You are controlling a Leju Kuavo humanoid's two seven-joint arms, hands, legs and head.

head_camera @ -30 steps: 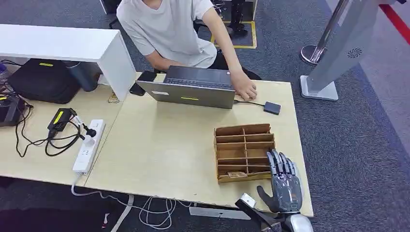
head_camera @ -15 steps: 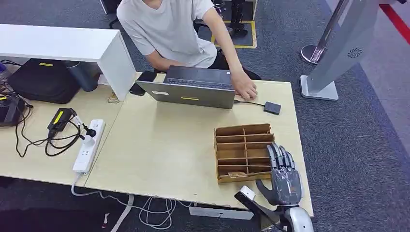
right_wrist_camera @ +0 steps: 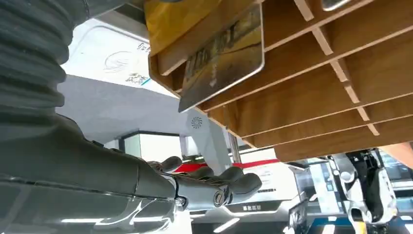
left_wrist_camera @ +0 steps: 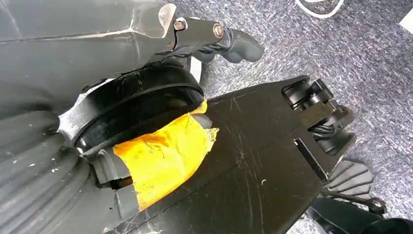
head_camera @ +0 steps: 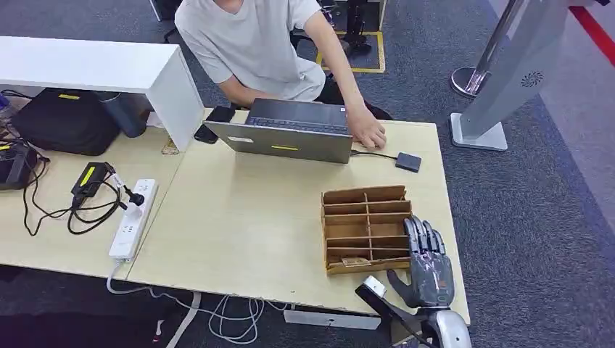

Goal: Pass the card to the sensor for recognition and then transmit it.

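Card (head_camera: 354,261) lying in the nearest compartment of the wooden organizer (head_camera: 366,228), close to the front wall; seen close up from the right wrist (right_wrist_camera: 224,53) as a gold, printed card leaning out of a slot, 1 corner past the wooden divider. Held by neither hand.

Right hand (head_camera: 428,270) raised at the near right corner of the light wooden table (head_camera: 246,225), just beside the organizer's right side, palm down, fingers (head_camera: 424,235) straight and slightly apart, thumb out toward the organizer's front corner, gripping nothing. Touching the organizer's wall or merely next to it: cannot tell. Same hand in the right wrist view (right_wrist_camera: 214,187), fingers extended together-ish and empty under the wooden compartments.

Left hand (left_wrist_camera: 219,41) hanging low over grey carpet, fingers curled loosely, nothing visible in them; whether fully closed cannot be told.

Sensor (head_camera: 408,162), a small dark square box on a cable, sitting on the far right part of the table, well apart from the organizer. Grey laptop (head_camera: 290,134) at the far edge, with a person (head_camera: 254,43) in a light shirt behind it, 1 hand (head_camera: 368,134) resting at the laptop's right end. White power strip (head_camera: 133,217) with cables on the left.
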